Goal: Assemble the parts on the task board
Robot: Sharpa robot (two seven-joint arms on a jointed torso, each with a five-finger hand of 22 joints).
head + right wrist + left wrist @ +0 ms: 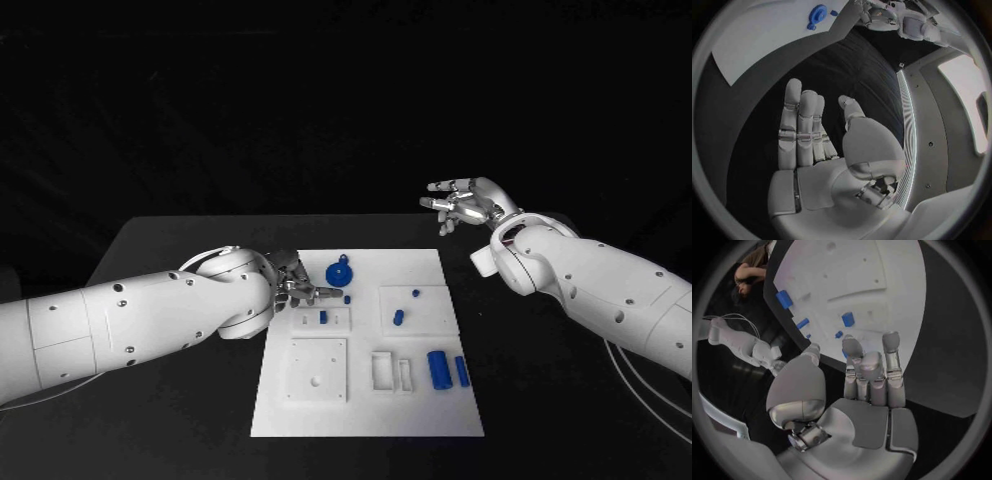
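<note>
Head view: left hand [296, 285] shut, empty, just beside round blue part [340, 272] on task board [418, 410].

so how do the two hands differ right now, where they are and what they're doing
The left hand sits low at the task board's left edge, fingers reaching toward the small blue parts there; the right hand is raised off beyond the board's far right corner, over the black table. The left hand's fingers point onto the board; the right hand's palm faces the black drape past the table's edge. The left is shut, the right part open, and both hold nothing.
</note>
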